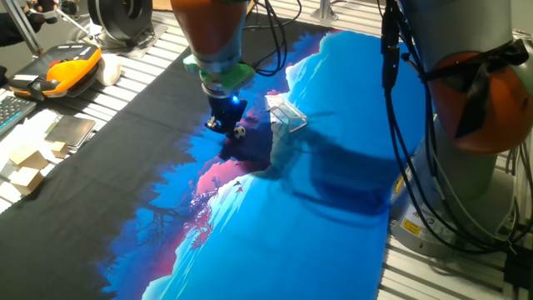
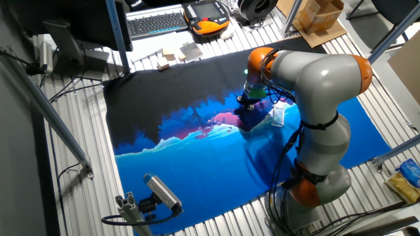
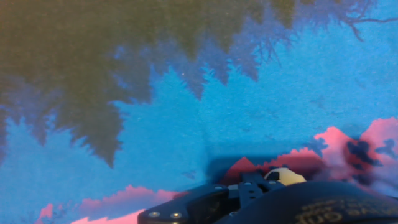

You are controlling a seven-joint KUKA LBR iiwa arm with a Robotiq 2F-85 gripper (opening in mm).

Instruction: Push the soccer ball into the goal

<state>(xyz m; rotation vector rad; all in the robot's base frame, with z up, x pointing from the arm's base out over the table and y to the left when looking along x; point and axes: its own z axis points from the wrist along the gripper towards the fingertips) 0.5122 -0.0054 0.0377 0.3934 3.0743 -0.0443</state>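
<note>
The soccer ball point(image 1: 240, 131) is tiny, white with black patches, and lies on the blue printed mat point(image 1: 333, 250). My gripper point(image 1: 221, 126) stands low over the mat just left of the ball, touching or almost touching it, with its fingers together and nothing held. The goal point(image 1: 287, 115), a small white frame with translucent netting, sits a short way right of the ball. In the hand view the ball point(image 3: 284, 176) peeks out behind the black gripper body point(image 3: 249, 199). In the other fixed view the gripper point(image 2: 245, 102) is left of the goal point(image 2: 277, 115); the ball is too small to make out there.
An orange teach pendant point(image 1: 71, 65) and a plain white roundish object point(image 1: 110, 71) lie at the back left. Wooden blocks point(image 1: 25, 171) sit at the left edge. The arm's grey and orange base point(image 1: 475, 117) and cables stand at the right. A keyboard point(image 2: 157, 23) lies beyond the mat.
</note>
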